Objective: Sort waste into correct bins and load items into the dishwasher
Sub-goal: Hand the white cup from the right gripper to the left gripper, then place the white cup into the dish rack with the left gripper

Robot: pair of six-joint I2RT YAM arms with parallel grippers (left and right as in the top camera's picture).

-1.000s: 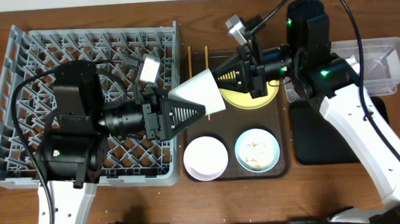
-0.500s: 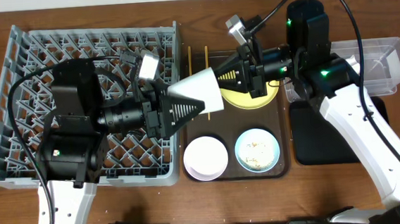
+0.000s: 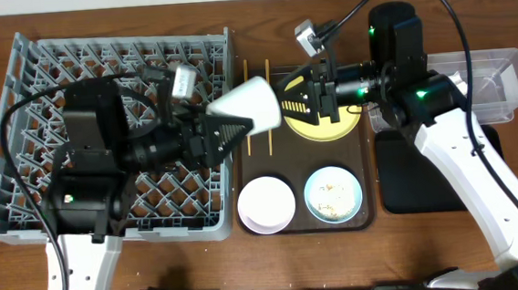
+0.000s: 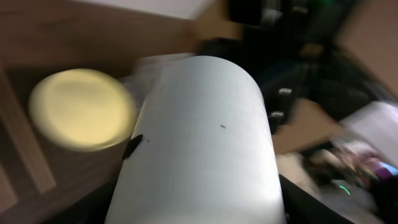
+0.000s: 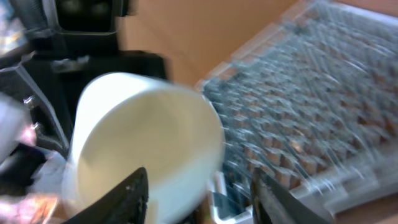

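Left gripper [image 3: 230, 129] is clamping the white cup [image 3: 254, 104] near its base, holding it sideways in the air above the edge of the rack [image 3: 14, 107] and the brown tray [image 3: 298, 174]. Right gripper [image 3: 291, 100] is hanging with fingers spread by the cup's mouth. Cup is likely light, rigid and slick, so grip the wall firmly.

Left arm [image 3: 84, 189] reaches rightward, its hand [image 3: 229, 129] clamped on a white cup [image 3: 249, 107] held on its side; right arm [image 3: 466, 162] stretches leftward to face it, hand [image 3: 297, 101] near the cup's mouth, fingers [image 5: 134, 196] spread wide
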